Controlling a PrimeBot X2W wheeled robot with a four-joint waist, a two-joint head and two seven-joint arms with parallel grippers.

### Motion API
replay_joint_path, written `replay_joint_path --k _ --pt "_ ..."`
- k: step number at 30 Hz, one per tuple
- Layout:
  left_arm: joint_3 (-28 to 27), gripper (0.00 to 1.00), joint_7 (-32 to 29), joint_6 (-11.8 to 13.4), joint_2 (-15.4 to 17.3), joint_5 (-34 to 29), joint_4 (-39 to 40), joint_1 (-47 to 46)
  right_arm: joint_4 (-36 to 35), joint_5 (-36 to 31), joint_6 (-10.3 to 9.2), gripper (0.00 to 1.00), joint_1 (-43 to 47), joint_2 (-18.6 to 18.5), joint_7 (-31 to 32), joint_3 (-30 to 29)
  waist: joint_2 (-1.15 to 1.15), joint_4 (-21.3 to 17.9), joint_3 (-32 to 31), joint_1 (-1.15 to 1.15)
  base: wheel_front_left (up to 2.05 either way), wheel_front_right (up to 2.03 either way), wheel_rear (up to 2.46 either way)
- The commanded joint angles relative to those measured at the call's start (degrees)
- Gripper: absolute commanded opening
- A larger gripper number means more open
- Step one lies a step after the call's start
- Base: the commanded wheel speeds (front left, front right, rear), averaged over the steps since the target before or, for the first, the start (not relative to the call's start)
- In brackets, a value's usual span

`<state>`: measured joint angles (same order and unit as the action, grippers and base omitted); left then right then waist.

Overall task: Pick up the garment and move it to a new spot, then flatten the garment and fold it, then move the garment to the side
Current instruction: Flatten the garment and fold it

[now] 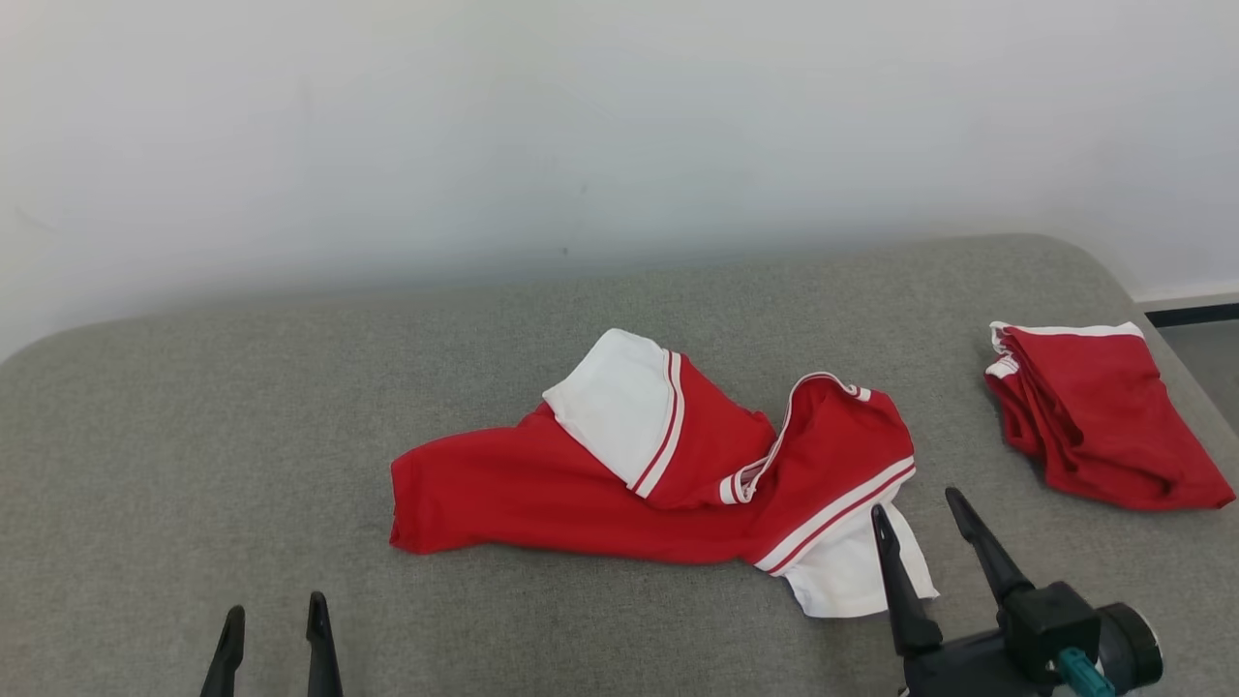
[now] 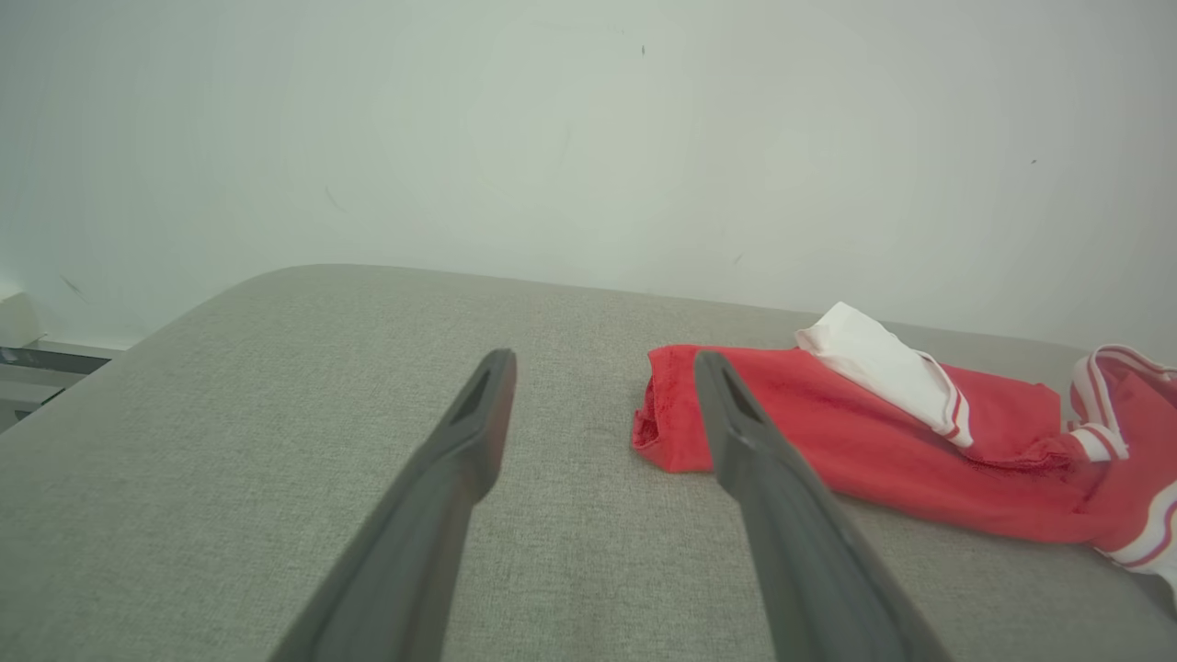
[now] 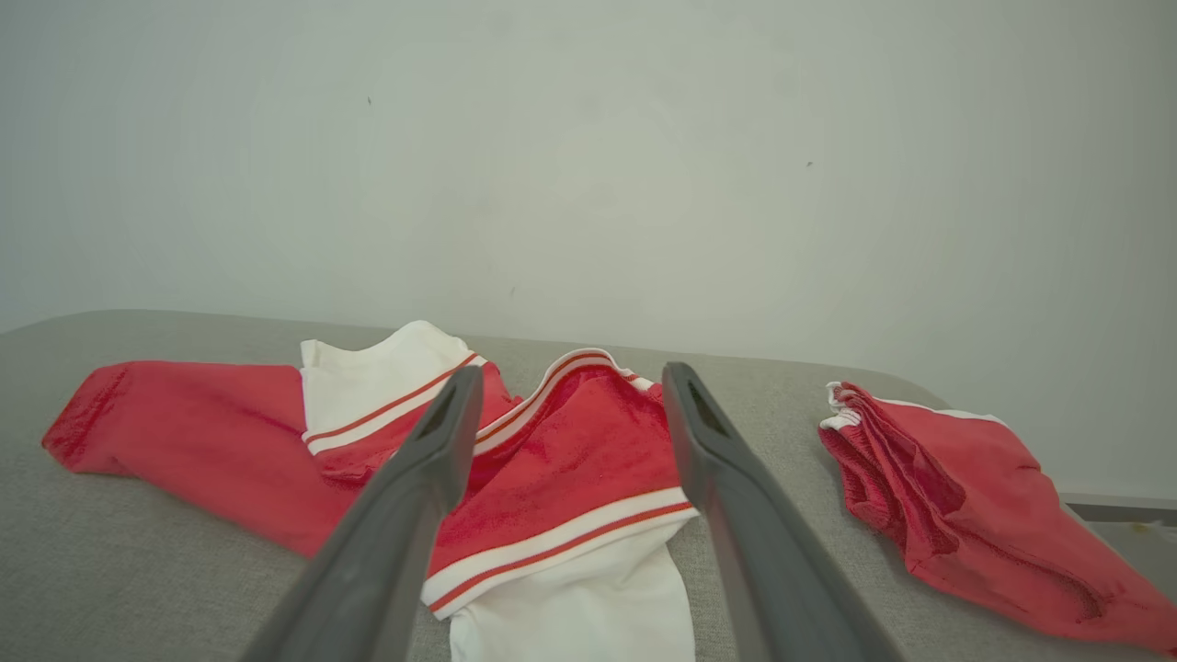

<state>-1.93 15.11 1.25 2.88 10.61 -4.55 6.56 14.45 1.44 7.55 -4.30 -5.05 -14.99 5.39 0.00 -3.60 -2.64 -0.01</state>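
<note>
Jaws gape empty on left gripper (image 1: 275, 603) and right gripper (image 1: 915, 500), at seven and five o'clock of crumpled red-and-white fabric garment (image 1: 581, 494).

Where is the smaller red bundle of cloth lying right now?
In the head view, the smaller red cloth bundle lies at the right edge of the grey padded surface, apart from the crumpled red-and-white garment in the middle, past the right claw.

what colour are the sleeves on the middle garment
White, with a thin red stripe; the sleeves show best in the head view.
</note>
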Motion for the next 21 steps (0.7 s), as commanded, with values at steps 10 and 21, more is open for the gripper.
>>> replay_joint_path --k 10,21 --pt "-0.5 1.0 0.03 -0.01 0.01 0.22 -0.53 3.46 -0.79 -0.01 -0.15 1.0 4.88 1.15 0.22 -0.06 0.0 0.27 -2.17 0.01 0.0 0.0 0.0" --pt "-0.38 1.0 0.03 0.4 0.01 0.67 -0.76 4.21 -1.38 -0.08 -0.15 1.0 5.43 1.49 1.31 0.16 0.0 0.25 -2.53 0.01 0.0 0.0 0.0"
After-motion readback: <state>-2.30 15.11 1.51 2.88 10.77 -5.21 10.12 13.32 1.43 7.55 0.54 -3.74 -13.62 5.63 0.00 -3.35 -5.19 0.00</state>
